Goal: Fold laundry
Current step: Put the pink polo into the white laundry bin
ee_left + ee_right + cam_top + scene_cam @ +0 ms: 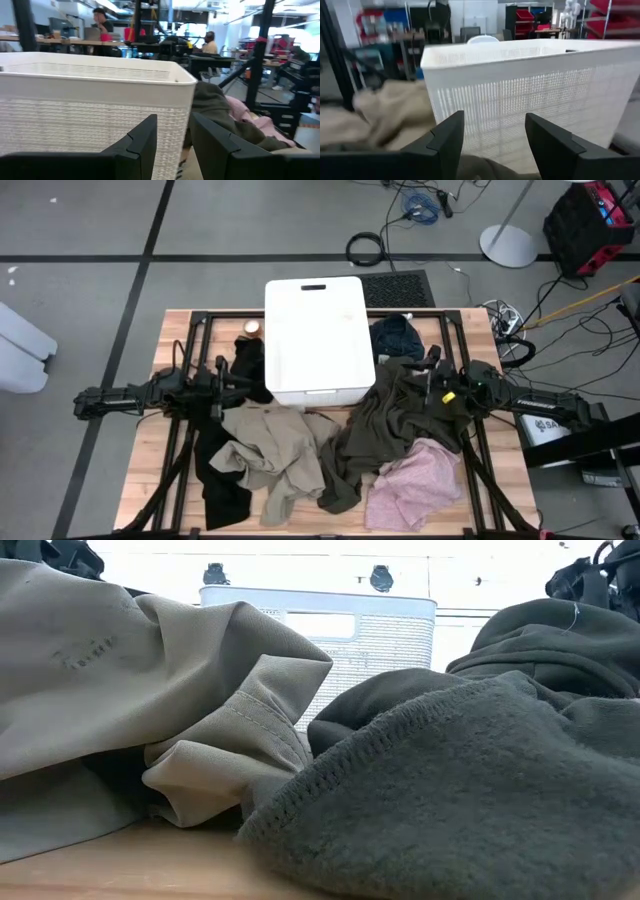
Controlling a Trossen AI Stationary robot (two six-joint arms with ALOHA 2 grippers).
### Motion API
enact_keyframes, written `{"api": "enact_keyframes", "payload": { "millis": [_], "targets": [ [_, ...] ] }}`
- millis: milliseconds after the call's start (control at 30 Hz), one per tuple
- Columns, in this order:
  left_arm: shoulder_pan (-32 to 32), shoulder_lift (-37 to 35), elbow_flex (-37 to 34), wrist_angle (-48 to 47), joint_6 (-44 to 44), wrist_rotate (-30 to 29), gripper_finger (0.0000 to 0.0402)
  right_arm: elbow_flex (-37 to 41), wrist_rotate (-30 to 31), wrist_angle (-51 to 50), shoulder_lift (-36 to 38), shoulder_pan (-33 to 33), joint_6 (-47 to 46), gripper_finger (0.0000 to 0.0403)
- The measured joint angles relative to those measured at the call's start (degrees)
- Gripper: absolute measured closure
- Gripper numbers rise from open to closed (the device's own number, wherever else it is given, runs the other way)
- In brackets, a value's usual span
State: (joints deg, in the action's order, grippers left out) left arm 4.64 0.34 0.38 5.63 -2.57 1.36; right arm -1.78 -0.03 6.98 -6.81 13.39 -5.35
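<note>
Your laundry is mostly heaped on the near half of the bench, in front of the white bin, and none of it is folded yet. The relation that matters: each tool sits at the back edge of its own pile, so the cloth lies below and forward of both.

Your left tool hangs beside the bin's left wall, pointing inward. Its fingers stand parted with nothing between them. The tan garment starts just in front of it and runs away toward the bench's front edge; a black piece lies under the tan one's left side.

Your right tool hangs over the upper part of the olive garment, also pointing inward at the bin's right wall. Its fingers are spread and empty too, with olive cloth directly beneath. The olive piece stretches diagonally from under this tool toward the bench's middle front. The pink one lies forward of the tool, touching the olive. A navy one sits behind it, next to the bin.

Both arms reach in low and nearly level from the sides. The right is nearer the olive and pink, the left nearer the tan.
</note>
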Motion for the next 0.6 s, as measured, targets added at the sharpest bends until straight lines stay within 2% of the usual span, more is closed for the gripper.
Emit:
{"api": "enact_keyframes", "payload": {
  "millis": [200, 267, 400, 600],
  "targets": [
    [0.0, 0.0, 0.0, 0.1, -0.1, -1.3, 0.0276, 0.0, 0.2, 2.9, 0.0, 0.0, -10.8, 0.0204],
    [0.0, 0.0, 0.0, 1.8, 0.0, -2.7, 0.0276, 0.0, 0.5, 4.8, 0.0, 0.0, -11.1, 0.0204],
    [0.0, 0.0, 0.0, 6.0, 2.5, -9.7, 0.0276, 0.0, 3.5, 9.0, 0.0, 0.0, -10.0, 0.0204],
    [0.0, 0.0, 0.0, 2.4, 7.4, -12.7, 0.0276, 0.0, 10.9, 8.9, 0.0, 0.0, -5.6, 0.0204]
  ]
}}
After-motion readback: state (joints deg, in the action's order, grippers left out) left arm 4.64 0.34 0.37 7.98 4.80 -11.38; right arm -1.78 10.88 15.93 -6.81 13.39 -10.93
